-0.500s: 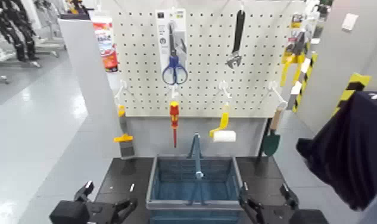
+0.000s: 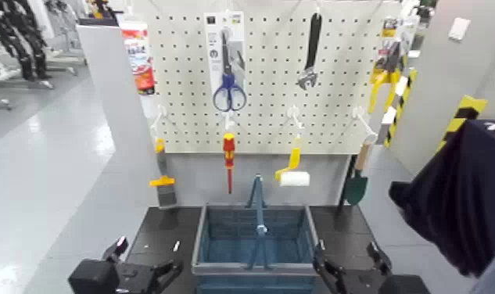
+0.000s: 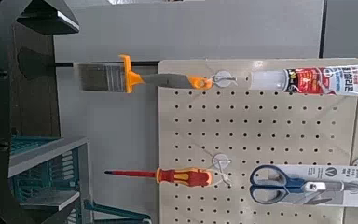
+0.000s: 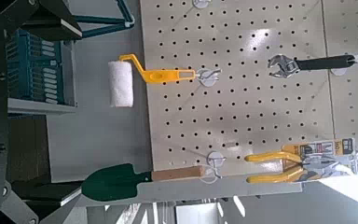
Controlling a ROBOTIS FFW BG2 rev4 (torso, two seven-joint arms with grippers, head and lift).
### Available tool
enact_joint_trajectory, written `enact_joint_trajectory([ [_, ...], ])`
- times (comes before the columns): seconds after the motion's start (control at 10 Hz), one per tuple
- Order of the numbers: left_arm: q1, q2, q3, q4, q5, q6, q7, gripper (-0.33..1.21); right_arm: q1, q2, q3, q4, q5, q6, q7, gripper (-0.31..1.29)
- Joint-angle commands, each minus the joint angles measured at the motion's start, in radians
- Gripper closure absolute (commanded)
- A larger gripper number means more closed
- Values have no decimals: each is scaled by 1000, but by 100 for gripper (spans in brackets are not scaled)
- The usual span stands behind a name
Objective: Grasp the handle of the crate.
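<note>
Both hands, left hand (image 2: 145,260) and right hand (image 2: 346,260), sit released beside the crate (image 2: 254,270), so reaching for that skinny handle (image 2: 257,205) could easily miss it.

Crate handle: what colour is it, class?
Teal-blue, matching the slatted plastic crate; the slim plastic bail handle shows best in the head view.

Open air above the teal-blue slatted plastic crate (image 2: 254,238); its slim teal bail handle (image 2: 257,211) stands upright over the middle, clear on both sides. Behind hangs the white pegboard (image 2: 274,74): red-handled screwdriver (image 2: 228,159) and yellow-handled paint roller (image 2: 292,170) hang just above, seemingly near the handle top. Black tabletop (image 2: 160,227) flanks bare.
</note>
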Motion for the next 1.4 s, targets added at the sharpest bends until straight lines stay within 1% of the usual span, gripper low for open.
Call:
enact_joint_trajectory([
  [0.1,-65,-1,18,9,98,85,-90,6,2,3,3,4,-3,1,0,14],
  [0.2,-120,-3,26,12,147,172,-176,6,0,5,6,7,-4,1,0,14],
  [0.3,-169,-3,27,23,200,243,-237,6,0,5,8,7,-4,1,0,14],
  [0.5,-238,2,11,58,336,326,-274,6,2,6,8,9,-8,0,0,14],
  [0.6,-272,16,-2,78,419,379,-291,6,2,6,8,9,-9,0,0,14],
  [0.8,-351,52,-42,158,649,470,-320,6,2,8,9,12,-12,0,0,14],
  [1.0,-420,80,-60,218,783,567,-340,6,0,8,11,14,-12,-2,0,14],
  [1.1,-454,95,-78,257,878,609,-340,6,0,8,11,15,-14,-2,0,14],
  [1.4,-562,126,-132,385,1072,695,-375,8,-1,9,12,20,-17,-6,0,14],
])
